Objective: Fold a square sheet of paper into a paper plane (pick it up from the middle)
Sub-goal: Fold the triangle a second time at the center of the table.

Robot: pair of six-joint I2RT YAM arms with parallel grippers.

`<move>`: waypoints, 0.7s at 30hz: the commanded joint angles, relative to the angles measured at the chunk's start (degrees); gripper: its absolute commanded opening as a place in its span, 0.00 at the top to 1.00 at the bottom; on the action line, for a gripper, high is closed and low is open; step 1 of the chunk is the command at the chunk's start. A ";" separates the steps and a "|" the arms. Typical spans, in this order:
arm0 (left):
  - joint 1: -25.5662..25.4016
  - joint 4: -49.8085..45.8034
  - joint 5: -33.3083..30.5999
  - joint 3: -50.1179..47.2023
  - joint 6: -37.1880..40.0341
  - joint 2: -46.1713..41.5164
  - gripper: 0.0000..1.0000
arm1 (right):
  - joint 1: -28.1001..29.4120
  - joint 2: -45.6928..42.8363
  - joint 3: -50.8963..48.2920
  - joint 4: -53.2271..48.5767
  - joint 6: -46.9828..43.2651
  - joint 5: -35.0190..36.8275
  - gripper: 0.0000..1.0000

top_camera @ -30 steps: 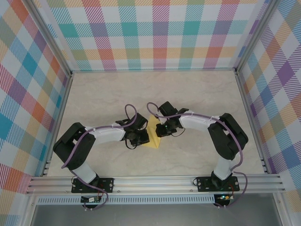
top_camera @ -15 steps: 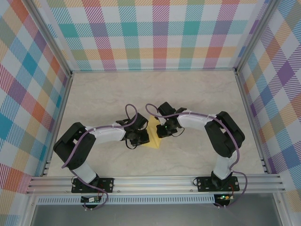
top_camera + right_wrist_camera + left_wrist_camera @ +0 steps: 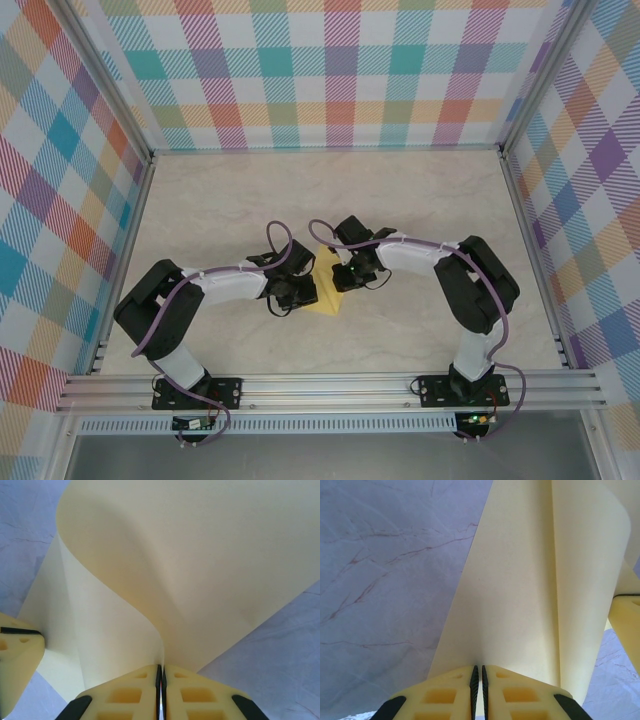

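Observation:
The square sheet of paper [image 3: 326, 302] is pale yellow and lies partly curled up on the table between both grippers at the middle front. My left gripper [image 3: 311, 291] is shut on one edge, and in the left wrist view the sheet [image 3: 520, 580] rises from the pinched jaws [image 3: 479, 672] and curls over at its right side. My right gripper [image 3: 339, 277] is shut on the opposite edge. In the right wrist view the paper [image 3: 200, 555] bends in a loose S-curve up from the closed jaws [image 3: 161, 672]. Each wrist view catches a yellow finger of the other gripper [image 3: 626, 625] [image 3: 15, 655] at its margin.
The marble-patterned tabletop [image 3: 420, 200] stretches out behind and beside the arms. Plaid walls [image 3: 320, 70] with aluminium posts close it in at the back and both sides. A metal rail [image 3: 330, 388] carrying the arm bases runs along the front.
The right arm's elbow has shifted slightly to the left and its gripper has nudged a little toward the left gripper. The left arm and its grip have not moved.

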 commanded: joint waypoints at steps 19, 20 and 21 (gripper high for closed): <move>-0.43 -2.27 -1.05 0.21 1.03 1.95 0.86 | -0.19 2.14 3.16 -1.14 -2.70 -0.63 0.88; -0.41 -2.27 -1.07 0.30 1.11 1.96 0.86 | -0.24 2.22 3.15 -0.90 -2.81 -0.69 0.88; -0.45 -2.30 -1.03 0.26 1.07 1.98 0.86 | -0.24 2.43 3.20 -0.86 -2.81 -0.69 0.88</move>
